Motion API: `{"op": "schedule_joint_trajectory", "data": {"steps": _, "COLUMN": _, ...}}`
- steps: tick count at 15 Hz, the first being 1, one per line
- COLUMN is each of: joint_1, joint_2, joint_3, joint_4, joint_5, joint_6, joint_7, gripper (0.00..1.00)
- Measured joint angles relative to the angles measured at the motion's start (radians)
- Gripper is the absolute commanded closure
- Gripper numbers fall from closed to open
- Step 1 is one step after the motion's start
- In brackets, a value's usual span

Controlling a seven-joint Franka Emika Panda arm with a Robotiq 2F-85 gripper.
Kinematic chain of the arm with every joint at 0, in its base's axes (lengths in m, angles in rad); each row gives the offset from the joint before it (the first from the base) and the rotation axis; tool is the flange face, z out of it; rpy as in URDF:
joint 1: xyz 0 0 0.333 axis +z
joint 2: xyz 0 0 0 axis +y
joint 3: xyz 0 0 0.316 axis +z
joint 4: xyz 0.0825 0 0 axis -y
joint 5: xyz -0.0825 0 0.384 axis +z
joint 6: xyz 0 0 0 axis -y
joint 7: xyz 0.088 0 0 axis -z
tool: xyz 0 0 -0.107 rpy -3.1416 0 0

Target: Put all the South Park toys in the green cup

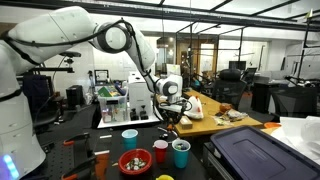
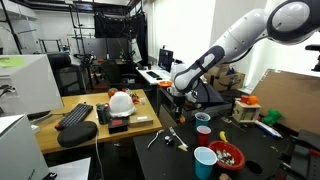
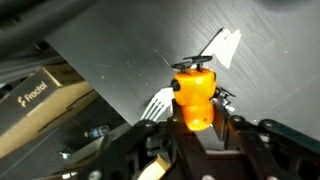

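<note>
Your hand (image 3: 195,128) is clamped tight on an orange toy fig (image 3: 193,95), up off the bench (image 1: 105,138). Green cup (image 1: 181,152) stands beside red cup (image 1: 160,150); can't tell contents. Red bowl (image 1: 133,161) holds mixed bits.

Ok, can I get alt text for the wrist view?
The gripper is shut on a small orange toy, holding it upright over a dark grey table. The gripper comes in from the bottom edge of the picture.
</note>
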Motion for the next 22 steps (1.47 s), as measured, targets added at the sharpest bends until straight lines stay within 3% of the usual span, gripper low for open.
{"op": "schedule_joint_trajectory", "data": {"steps": 7, "joint_1": -0.018, "joint_2": -0.006, "joint_3": -0.108, "joint_4": -0.001, "joint_5": 0.052, "joint_6": -0.004, "joint_7": 0.266, "gripper": 0.92}}
{"op": "schedule_joint_trajectory", "data": {"steps": 12, "joint_1": -0.053, "joint_2": -0.058, "joint_3": -0.114, "joint_4": -0.002, "joint_5": 0.133, "joint_6": -0.026, "joint_7": 0.369, "gripper": 0.92}}
{"op": "schedule_joint_trajectory", "data": {"steps": 22, "joint_1": -0.037, "joint_2": -0.080, "joint_3": -0.218, "joint_4": -0.030, "joint_5": 0.136, "joint_6": -0.049, "joint_7": 0.550, "gripper": 0.92}}
